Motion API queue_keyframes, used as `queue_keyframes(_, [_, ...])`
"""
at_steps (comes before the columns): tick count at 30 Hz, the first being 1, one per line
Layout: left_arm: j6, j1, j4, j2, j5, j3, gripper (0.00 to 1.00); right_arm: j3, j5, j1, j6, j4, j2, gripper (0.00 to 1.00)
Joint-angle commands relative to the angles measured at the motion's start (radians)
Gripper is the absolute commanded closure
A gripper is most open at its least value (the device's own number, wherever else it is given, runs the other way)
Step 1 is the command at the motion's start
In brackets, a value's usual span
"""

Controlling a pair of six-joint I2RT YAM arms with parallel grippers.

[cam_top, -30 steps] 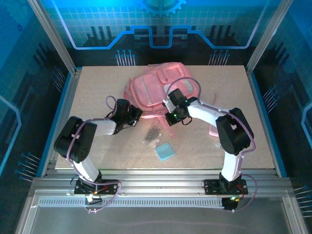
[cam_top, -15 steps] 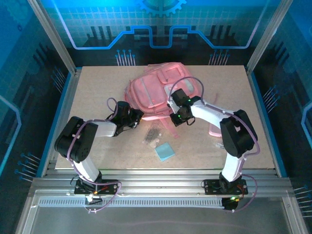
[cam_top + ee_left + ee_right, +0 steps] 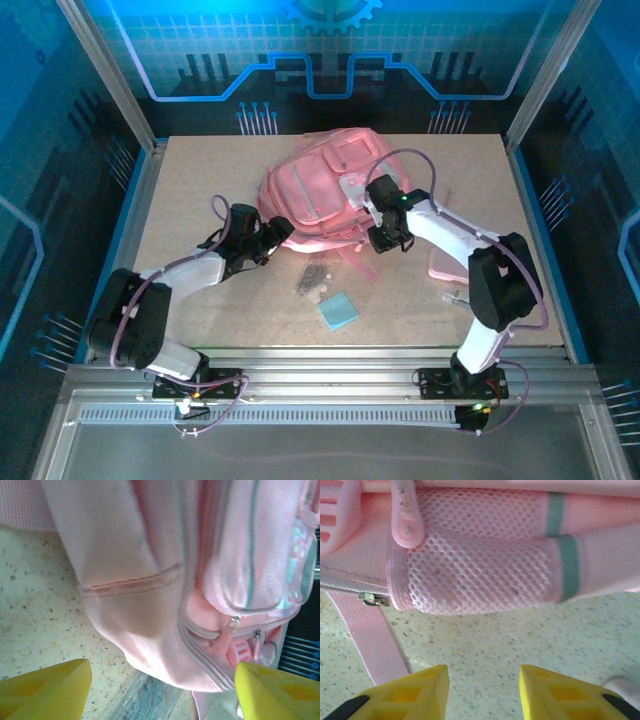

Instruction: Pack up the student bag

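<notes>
No text, number or sign is legible on the student bag [image 3: 310, 190] or elsewhere

student bag [image 3: 150, 605]: soft woven cloth, open mesh panels | table [image 3: 520, 645]: speckled matt board

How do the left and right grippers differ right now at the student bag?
The left gripper has its fingers far apart, while the right gripper has its fingers closer together. The left gripper faces the student bag at its zippered corner; the right gripper faces its mesh panel beside a webbing strap. The left gripper is at the bag's left side and the right gripper at its right side. Both are open, gripping nothing.
</notes>
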Motion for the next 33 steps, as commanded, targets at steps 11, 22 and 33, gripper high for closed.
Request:
queue_keyframes(11, [0.244, 0.003, -0.055, 0.153, 0.099, 0.214, 0.45, 0.120, -0.330, -0.021, 0.192, 0.144, 0.025, 0.47])
queue_keyframes(22, [0.298, 0.016, -0.078, 0.349, 0.078, 0.266, 0.55, 0.154, -0.385, -0.075, 0.231, 0.250, 0.188, 0.44])
queue_keyframes(33, [0.440, 0.168, -0.332, 0.557, 0.075, 0.620, 0.41, 0.039, -0.279, -0.142, 0.212, 0.243, 0.025, 0.36])
